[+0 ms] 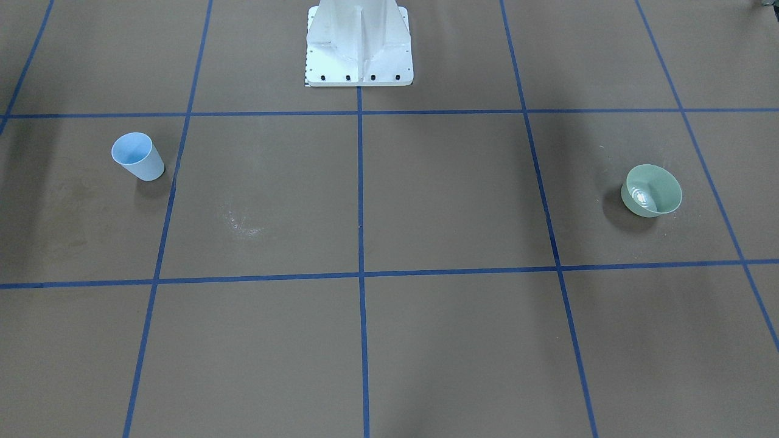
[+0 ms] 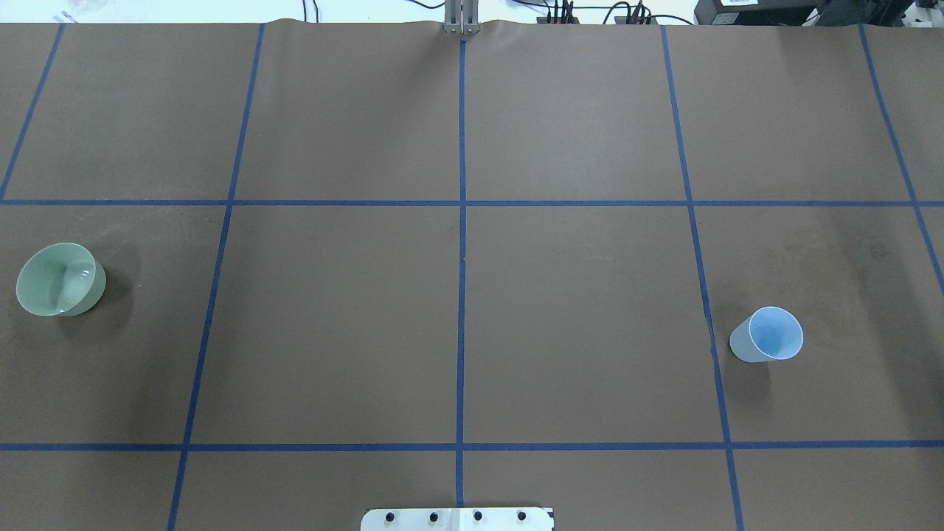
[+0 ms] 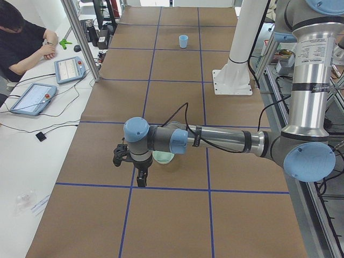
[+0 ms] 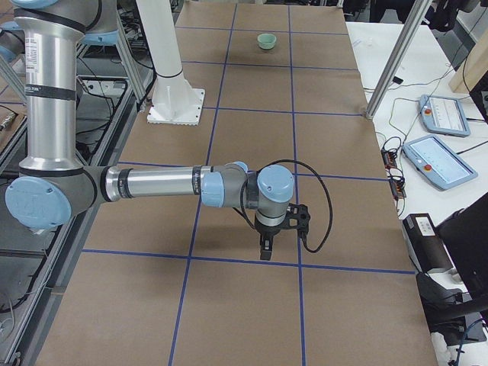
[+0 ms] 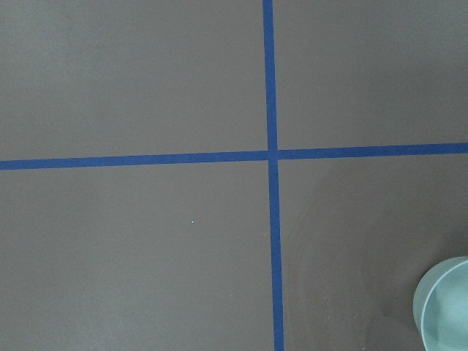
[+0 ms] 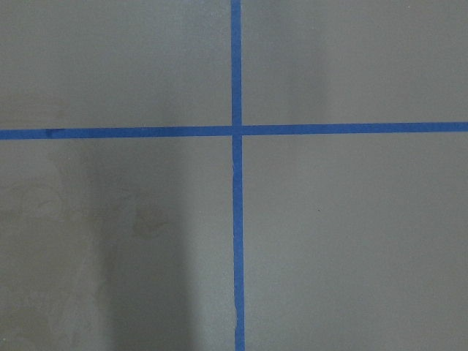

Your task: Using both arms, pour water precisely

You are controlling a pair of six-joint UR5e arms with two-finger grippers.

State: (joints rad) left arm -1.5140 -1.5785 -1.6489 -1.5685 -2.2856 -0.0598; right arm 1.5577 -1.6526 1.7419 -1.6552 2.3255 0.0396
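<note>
Grey tubular left arm (image 3: pixel 215 141) near pale green round bowl (image 1: pixel 651 190); left gripper (image 3: pixel 141 180), right gripper (image 4: pixel 264 252): jaw state cannot tell. Risk: wide rim slops water (image 1: pixel 640 195) past narrow light-blue plastic cup (image 1: pixel 138 156).

Robot lab: blue-taped grid table (image 2: pixel 590 110), teach pendants (image 4: pixel 436 162), aluminium posts (image 3: pixel 79 37).

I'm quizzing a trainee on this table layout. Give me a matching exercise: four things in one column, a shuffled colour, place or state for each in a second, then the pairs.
1. cup
2. bowl
3. pedestal
4. scuff mark

A. pale green, robot's left side
B. white, bolted down
C. light blue, robot's right side
D. whitish, smeared flat

Pairs: 1-C, 2-A, 3-B, 4-D
</note>
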